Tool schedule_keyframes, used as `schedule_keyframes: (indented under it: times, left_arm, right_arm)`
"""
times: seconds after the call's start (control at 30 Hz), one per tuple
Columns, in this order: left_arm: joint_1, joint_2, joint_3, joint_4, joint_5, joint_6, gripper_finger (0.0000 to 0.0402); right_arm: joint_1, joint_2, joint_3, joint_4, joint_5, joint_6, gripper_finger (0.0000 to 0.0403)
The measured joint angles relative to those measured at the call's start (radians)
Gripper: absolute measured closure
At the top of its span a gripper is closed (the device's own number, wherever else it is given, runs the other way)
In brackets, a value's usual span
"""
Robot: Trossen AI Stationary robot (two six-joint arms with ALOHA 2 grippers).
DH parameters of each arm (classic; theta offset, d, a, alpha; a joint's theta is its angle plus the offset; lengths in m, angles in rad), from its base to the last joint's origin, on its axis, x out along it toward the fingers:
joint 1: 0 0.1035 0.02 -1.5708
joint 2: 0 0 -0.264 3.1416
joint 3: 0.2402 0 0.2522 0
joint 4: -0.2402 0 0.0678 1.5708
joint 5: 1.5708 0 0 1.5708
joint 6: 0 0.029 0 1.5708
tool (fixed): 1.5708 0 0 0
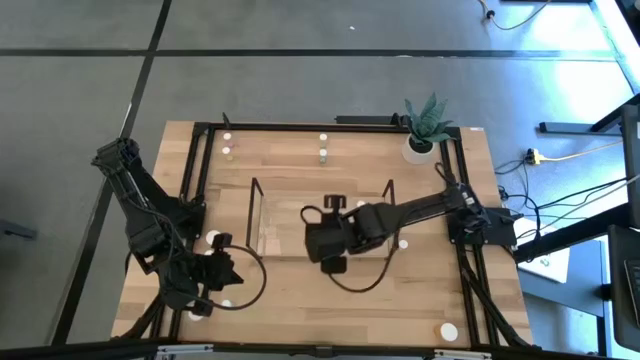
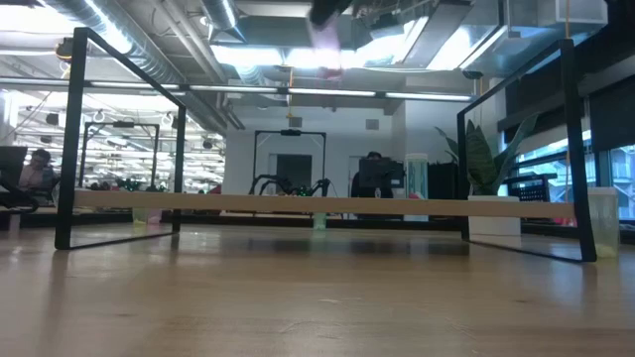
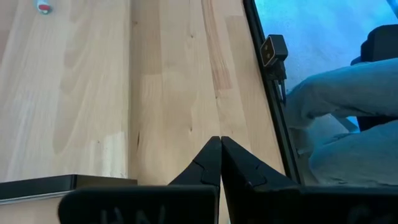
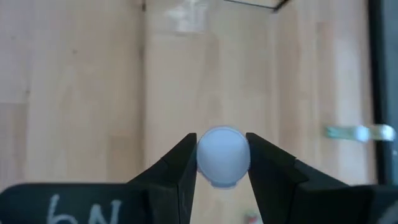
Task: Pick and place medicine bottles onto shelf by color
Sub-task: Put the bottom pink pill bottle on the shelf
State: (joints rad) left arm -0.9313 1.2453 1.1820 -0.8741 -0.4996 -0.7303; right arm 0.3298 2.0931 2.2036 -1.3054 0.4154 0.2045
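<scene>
Where wooden table (image 1: 300,290) ends, grey floor (image 1: 300,80).

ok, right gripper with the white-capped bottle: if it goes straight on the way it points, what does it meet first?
Probably the light wooden shelf board: the right gripper, shut on the white-capped bottle, points down at the shelf's bare wood. Depth is unclear.

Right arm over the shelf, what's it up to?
The right tool is shut on a white-capped medicine bottle, held above the wooden shelf mid-table. In the low view the bottle shows pinkish, high above the shelf. The left tool is shut and empty, parked near the table's front left corner. A few bottles stand along the far edge.
</scene>
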Motion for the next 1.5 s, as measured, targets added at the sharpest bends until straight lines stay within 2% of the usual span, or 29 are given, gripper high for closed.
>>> schedule_keyframes:
  times: [0.13, 0.37, 0.53, 0.73, 0.83, 1.03, 1.1, 1.23, 1.5]
  left_arm:
    - [0.015, 0.000, 0.000, 0.000, -0.014, 0.000, 0.0401]
    - [0.056, 0.000, 0.000, 0.000, -0.014, 0.000, 0.0401]
    - [0.063, 0.000, 0.000, -0.004, -0.014, 0.000, 0.0401]
    - [0.064, -0.001, 0.000, -0.005, -0.014, 0.000, 0.0401]
    - [0.071, 0.000, 0.000, -0.005, -0.014, 0.000, 0.0401]
    - [0.103, 0.000, 0.000, -0.005, -0.014, 0.000, 0.0401]
    - [0.117, 0.000, 0.000, -0.004, -0.015, -0.001, 0.0401]
    - [0.143, 0.000, 0.000, 0.000, -0.015, -0.002, 0.0401]
    - [0.171, 0.000, 0.000, 0.002, -0.015, -0.003, 0.0401]
  right_arm:
    - [0.000, -0.053, 0.000, -0.060, 0.059, 0.057, 0.0276]
    - [0.001, -0.065, -0.013, -0.088, 0.074, 0.108, 0.0276]
    - [0.017, -0.084, -0.090, -0.168, 0.112, 0.202, 0.0276]
    - [0.059, -0.196, -0.247, -0.157, 0.192, 0.309, 0.0276]
    - [0.061, -0.287, -0.351, -0.068, 0.205, 0.334, 0.0276]
    - [0.021, -0.424, -0.566, 0.285, 0.153, 0.281, 0.0276]
    - [-0.004, -0.428, -0.608, 0.381, 0.141, 0.264, 0.0276]
    - [-0.053, -0.396, -0.652, 0.467, 0.132, 0.285, 0.0276]
    - [-0.125, -0.328, -0.661, 0.524, 0.107, 0.287, 0.0276]
